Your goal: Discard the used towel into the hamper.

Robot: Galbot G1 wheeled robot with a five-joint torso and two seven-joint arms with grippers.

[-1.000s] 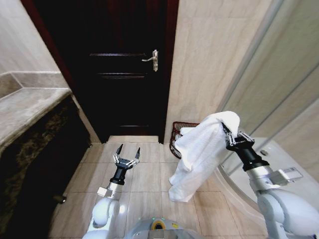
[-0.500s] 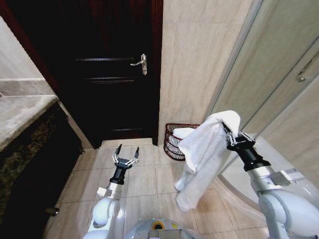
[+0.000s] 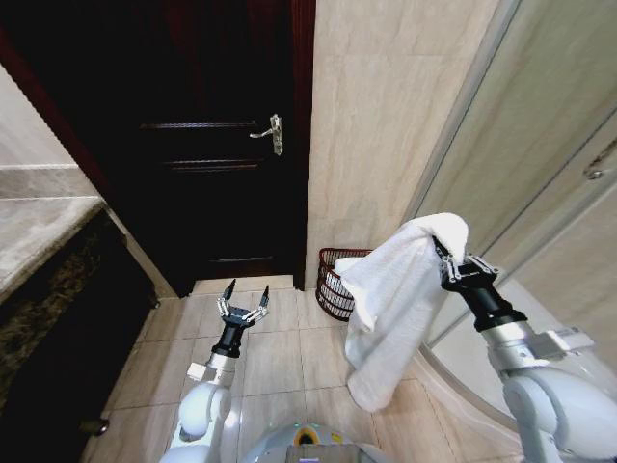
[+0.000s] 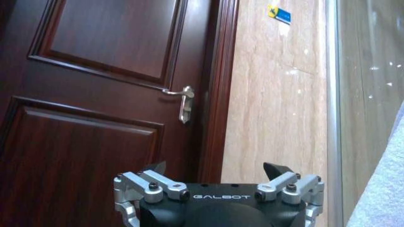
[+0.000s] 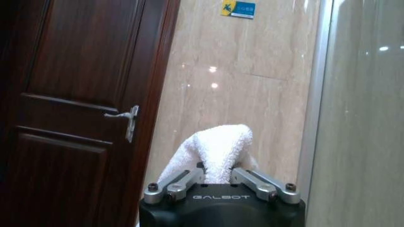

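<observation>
Dark door [image 3: 217,145] fills the upper left of my screen, tan wall beside it. The white towel [image 3: 390,299] hangs from my right gripper [image 3: 442,258], clamped on its top fold. Hamper [image 3: 335,280] sits on the floor by the wall, half behind the towel. Left gripper [image 3: 243,301] hangs low, fingers spread, holding nothing.

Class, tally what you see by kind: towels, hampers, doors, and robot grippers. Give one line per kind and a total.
Towels: 1, the towel
Hampers: 1, the hamper
Doors: 1, the door
Grippers: 2, the left gripper and the right gripper
Total: 5
</observation>
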